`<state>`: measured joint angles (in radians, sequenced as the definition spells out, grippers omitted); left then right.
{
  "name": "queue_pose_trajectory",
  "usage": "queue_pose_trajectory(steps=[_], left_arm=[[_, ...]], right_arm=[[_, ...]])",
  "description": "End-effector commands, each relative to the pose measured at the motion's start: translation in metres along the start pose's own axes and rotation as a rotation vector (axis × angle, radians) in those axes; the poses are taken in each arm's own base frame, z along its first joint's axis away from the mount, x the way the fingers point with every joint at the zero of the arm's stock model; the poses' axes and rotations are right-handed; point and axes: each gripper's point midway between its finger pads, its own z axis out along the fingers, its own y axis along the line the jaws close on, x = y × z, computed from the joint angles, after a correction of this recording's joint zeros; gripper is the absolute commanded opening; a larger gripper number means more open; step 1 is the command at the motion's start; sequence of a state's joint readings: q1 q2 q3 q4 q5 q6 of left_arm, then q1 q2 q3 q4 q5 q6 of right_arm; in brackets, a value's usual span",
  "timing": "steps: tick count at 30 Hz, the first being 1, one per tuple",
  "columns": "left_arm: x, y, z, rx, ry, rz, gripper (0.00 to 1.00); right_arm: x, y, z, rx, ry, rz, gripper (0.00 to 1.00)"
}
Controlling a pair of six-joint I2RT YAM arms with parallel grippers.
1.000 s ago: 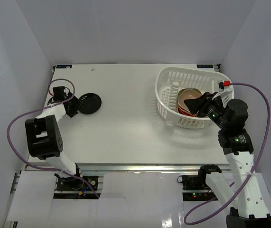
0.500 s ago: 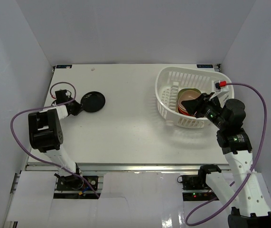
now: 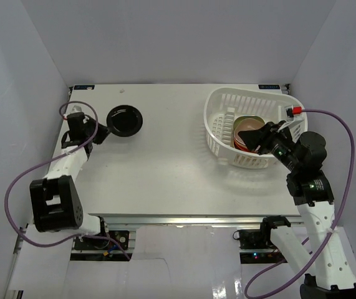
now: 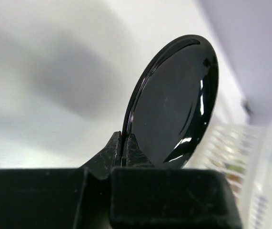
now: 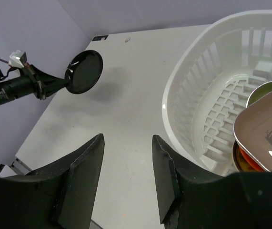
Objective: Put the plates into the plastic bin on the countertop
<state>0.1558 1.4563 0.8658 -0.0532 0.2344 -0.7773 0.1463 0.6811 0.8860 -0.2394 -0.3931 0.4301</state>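
Note:
A glossy black plate (image 3: 124,119) hangs tilted above the far left of the countertop (image 3: 165,168). My left gripper (image 3: 105,129) is shut on its near rim. The left wrist view shows both fingertips (image 4: 132,143) pinching the black plate (image 4: 174,105) edge-on. The white plastic bin (image 3: 218,124) stands at the far right with a stack of plates (image 3: 249,129) inside. My right gripper (image 3: 262,138) hovers open over that stack with nothing between its fingers. From the right wrist, my right gripper (image 5: 127,138) frames bare countertop, with a tan plate (image 5: 269,133) topping the stack and the black plate (image 5: 84,71) far off.
White walls close in the countertop on three sides. A metal rail (image 3: 184,218) runs along the front edge. Purple cables (image 3: 346,134) loop beside both arms. A small white block (image 5: 264,69) lies at the bin's far end.
My left gripper closed on the black plate's rim and raised it off the countertop, shifting it slightly toward the back. My right gripper's fingers spread a little wider over the bin.

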Motion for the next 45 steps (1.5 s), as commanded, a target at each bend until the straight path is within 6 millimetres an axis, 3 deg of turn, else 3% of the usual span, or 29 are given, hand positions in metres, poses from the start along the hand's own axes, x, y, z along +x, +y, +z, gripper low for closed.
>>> queue_pose_trajectory(steps=[1, 2, 3, 4, 5, 6, 7, 8, 9, 10, 11, 13, 18, 20, 21, 22, 25, 27, 28, 30, 32, 33, 37, 38, 39, 40, 42, 44, 45], left_arm=[[0.006, -0.145, -0.063, 0.385, -0.011, 0.089, 0.0], [0.002, -0.182, -0.079, 0.462, -0.029, 0.109, 0.0], [0.007, -0.203, -0.087, 0.505, -0.022, 0.122, 0.0], [0.031, -0.229, -0.093, 0.556, 0.023, 0.151, 0.0], [0.032, -0.259, -0.106, 0.62, 0.018, 0.171, 0.0], [0.056, -0.282, -0.115, 0.67, 0.065, 0.195, 0.0], [0.064, -0.294, -0.118, 0.686, 0.073, 0.2, 0.0], [0.079, -0.302, -0.109, 0.686, 0.105, 0.213, 0.0], [0.097, -0.326, -0.121, 0.739, 0.13, 0.238, 0.0], [0.108, -0.334, -0.12, 0.749, 0.145, 0.247, 0.0], [0.127, -0.336, -0.101, 0.723, 0.177, 0.256, 0.0], [0.153, -0.362, -0.104, 0.765, 0.204, 0.29, 0.0], [0.231, -0.396, -0.066, 0.755, 0.317, 0.342, 0.0], [0.252, -0.402, -0.057, 0.743, 0.337, 0.372, 0.0], [0.283, -0.393, -0.042, 0.7, 0.385, 0.403, 0.0], [0.283, -0.409, -0.046, 0.726, 0.37, 0.416, 0.0], [0.313, -0.402, -0.032, 0.682, 0.415, 0.456, 0.0], [0.314, -0.401, -0.031, 0.669, 0.417, 0.465, 0.12], [0.311, -0.395, -0.029, 0.641, 0.404, 0.476, 0.33], [0.305, -0.386, -0.027, 0.615, 0.377, 0.513, 0.53], [0.297, -0.382, -0.033, 0.604, 0.352, 0.545, 0.89], [0.293, -0.378, -0.036, 0.596, 0.346, 0.579, 0.98], [0.251, -0.387, -0.071, 0.622, 0.226, 0.641, 0.98], [0.227, -0.398, -0.098, 0.666, 0.173, 0.642, 0.98], [0.218, -0.397, -0.109, 0.683, 0.143, 0.69, 0.98], [0.207, -0.398, -0.123, 0.698, 0.117, 0.701, 0.98], [0.174, -0.394, -0.166, 0.736, 0.052, 0.706, 0.98], [0.151, -0.384, -0.195, 0.751, -0.007, 0.725, 0.98], [0.132, -0.368, -0.226, 0.774, -0.046, 0.716, 0.98]], right_arm=[[-0.031, 0.01, -0.01, 0.022, -0.097, -0.005, 0.52], [-0.031, 0.005, -0.011, 0.057, -0.105, 0.009, 0.57], [-0.033, 0.0, -0.013, 0.089, -0.121, 0.013, 0.6], [-0.037, -0.011, -0.017, 0.151, -0.149, 0.018, 0.63], [-0.036, -0.014, -0.02, 0.175, -0.154, 0.024, 0.66], [-0.039, -0.015, -0.022, 0.189, -0.169, 0.034, 0.66], [-0.044, -0.015, -0.029, 0.208, -0.206, 0.033, 0.67], [-0.047, -0.014, -0.032, 0.209, -0.225, 0.033, 0.68], [-0.051, -0.014, -0.035, 0.215, -0.246, 0.038, 0.68], [-0.058, -0.011, -0.041, 0.22, -0.278, 0.033, 0.68], [-0.061, -0.01, -0.043, 0.221, -0.29, 0.031, 0.68], [-0.07, -0.004, -0.05, 0.215, -0.319, 0.023, 0.67], [-0.086, 0.009, -0.068, 0.204, -0.381, 0.012, 0.66], [-0.09, 0.014, -0.076, 0.2, -0.397, 0.002, 0.66], [-0.093, 0.018, -0.079, 0.193, -0.403, -0.002, 0.66], [-0.091, 0.019, -0.08, 0.19, -0.394, -0.005, 0.66], [-0.092, 0.022, -0.081, 0.18, -0.39, -0.006, 0.66], [-0.09, 0.021, -0.082, 0.185, -0.385, -0.007, 0.66], [-0.09, 0.021, -0.081, 0.187, -0.384, -0.008, 0.66], [-0.091, 0.022, -0.083, 0.184, -0.386, -0.009, 0.66], [-0.092, 0.024, -0.083, 0.177, -0.387, -0.01, 0.66], [-0.092, 0.025, -0.082, 0.171, -0.386, -0.008, 0.66], [-0.095, 0.03, -0.084, 0.155, -0.389, -0.013, 0.69], [-0.098, 0.032, -0.086, 0.152, -0.396, -0.02, 0.74], [-0.1, 0.034, -0.086, 0.148, -0.395, -0.035, 0.78], [-0.104, 0.039, -0.089, 0.138, -0.403, -0.049, 0.95], [-0.106, 0.044, -0.089, 0.117, -0.39, -0.071, 0.9], [-0.11, 0.05, -0.092, 0.102, -0.388, -0.093, 0.9], [-0.109, 0.052, -0.092, 0.091, -0.377, -0.103, 0.9]])
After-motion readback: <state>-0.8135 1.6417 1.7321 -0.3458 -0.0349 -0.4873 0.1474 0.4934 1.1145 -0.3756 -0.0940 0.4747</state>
